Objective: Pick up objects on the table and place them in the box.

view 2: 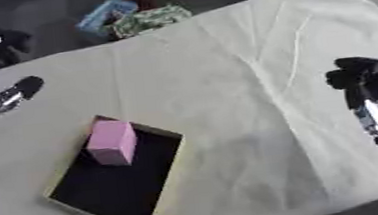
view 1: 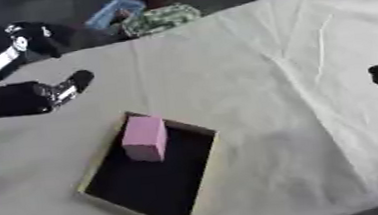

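The pink block (view 1: 146, 137) already lies inside the box (view 1: 202, 178), at its far end, below and to the right of the left hand (view 1: 29, 97). That hand hovers empty above the cloth (view 1: 268, 71), fingers loosely spread. The right hand (view 2: 376, 95) waits well off to the box's right, seemingly relaxed and empty. No other object shows on the cloth, so the task looks nearly finished.

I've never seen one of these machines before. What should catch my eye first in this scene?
First, the pink block, standing in the far corner of a shallow, dark-floored box on the cloth-covered table. Then the robot's two black hands: the left hand hangs above the cloth to the upper left of the box and holds nothing, and the right hand shows at the right edge.
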`<state>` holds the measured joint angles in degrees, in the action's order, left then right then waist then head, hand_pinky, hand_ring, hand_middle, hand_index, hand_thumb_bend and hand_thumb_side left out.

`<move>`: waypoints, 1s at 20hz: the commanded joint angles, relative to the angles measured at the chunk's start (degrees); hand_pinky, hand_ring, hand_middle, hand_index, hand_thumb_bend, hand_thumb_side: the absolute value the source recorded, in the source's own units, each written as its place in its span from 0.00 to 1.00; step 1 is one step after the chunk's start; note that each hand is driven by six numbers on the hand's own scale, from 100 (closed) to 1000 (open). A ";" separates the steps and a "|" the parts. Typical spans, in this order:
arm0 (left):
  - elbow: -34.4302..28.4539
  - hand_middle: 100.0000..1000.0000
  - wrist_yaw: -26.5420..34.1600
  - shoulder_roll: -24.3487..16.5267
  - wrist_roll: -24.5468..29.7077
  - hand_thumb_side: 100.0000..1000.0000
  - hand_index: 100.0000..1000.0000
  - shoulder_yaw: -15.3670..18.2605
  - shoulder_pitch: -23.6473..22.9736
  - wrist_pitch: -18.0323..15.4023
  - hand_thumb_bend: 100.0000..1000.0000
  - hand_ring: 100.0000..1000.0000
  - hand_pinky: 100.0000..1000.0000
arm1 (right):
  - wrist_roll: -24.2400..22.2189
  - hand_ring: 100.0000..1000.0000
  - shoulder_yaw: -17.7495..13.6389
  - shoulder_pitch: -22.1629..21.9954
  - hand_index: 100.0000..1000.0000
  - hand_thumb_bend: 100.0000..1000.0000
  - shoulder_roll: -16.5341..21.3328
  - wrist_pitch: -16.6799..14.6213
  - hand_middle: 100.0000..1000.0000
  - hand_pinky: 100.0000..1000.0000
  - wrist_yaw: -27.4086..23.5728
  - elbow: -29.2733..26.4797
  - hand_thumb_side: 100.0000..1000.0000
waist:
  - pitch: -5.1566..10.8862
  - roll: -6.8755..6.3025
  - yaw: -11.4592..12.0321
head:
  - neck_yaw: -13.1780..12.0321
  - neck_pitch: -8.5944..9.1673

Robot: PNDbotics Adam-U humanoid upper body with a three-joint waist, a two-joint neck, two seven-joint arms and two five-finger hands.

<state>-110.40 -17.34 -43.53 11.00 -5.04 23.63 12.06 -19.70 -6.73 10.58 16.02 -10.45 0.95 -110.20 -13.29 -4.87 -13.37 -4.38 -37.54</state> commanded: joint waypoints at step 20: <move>3.39 0.66 8.28 15.30 -15.80 0.75 0.92 4.77 -6.64 -1.68 0.12 0.64 0.72 | 0.98 0.80 -0.86 0.16 0.83 0.00 -0.28 0.23 0.60 0.79 0.60 -0.90 0.49 | 0.39 1.10 0.98 | -7.63 -3.64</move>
<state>-106.58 -9.54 -27.59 -4.52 -1.14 16.64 10.53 -18.86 -7.10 10.28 15.33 -10.28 1.39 -110.20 -13.60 -4.10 -12.43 -11.52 -40.73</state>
